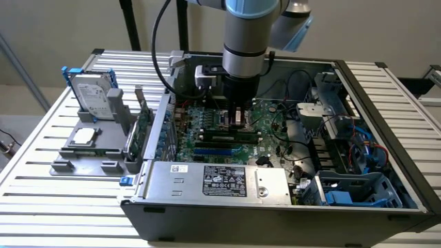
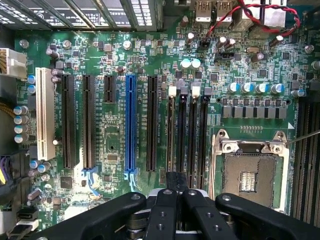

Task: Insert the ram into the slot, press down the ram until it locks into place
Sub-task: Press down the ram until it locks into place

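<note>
- 1 robot arm, 1 gripper.
- 1 open PC case w/ 1 motherboard.
- Memory slots: 4 parallel black ones, near the gripper.
- 1 blue socket, 1 white socket.
- 1 empty CPU socket.
- 1 hard drive and 1 green expansion card, outside the case on the exterior view's left.
- 1 power supply w/ 1 black label.

A pale beige wall stands behind a slatted metal table. Two black posts rise at the table's far edge. Even, soft light falls across the slats, brightest toward the near edge.
</note>
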`<state>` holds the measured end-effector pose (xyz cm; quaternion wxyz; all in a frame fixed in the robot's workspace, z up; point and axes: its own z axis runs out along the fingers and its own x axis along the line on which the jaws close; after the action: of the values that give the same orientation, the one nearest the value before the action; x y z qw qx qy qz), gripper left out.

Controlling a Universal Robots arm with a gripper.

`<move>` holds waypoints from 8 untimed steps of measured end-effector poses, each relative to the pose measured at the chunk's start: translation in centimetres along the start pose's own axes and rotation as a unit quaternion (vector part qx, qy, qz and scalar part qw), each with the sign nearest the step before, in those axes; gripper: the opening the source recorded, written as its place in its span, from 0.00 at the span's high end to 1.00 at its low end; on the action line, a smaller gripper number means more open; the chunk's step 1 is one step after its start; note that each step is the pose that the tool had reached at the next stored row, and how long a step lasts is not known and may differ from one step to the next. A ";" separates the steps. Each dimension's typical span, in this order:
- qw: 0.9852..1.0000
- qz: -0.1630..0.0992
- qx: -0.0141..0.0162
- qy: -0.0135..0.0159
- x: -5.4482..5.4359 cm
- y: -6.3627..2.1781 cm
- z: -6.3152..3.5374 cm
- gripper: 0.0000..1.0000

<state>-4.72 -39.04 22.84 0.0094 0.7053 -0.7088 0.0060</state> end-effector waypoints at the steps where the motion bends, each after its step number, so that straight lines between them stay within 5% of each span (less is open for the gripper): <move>1: 1.000 0.000 0.000 0.000 0.0 0.00 0.13 0.89; 4: 1.000 0.000 0.000 -0.001 0.0 0.00 0.08 0.89; 8: 1.000 0.000 0.000 -0.001 0.0 0.01 -1.70 0.89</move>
<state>-4.72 -39.01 24.55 0.0089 0.7052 -0.7089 0.0054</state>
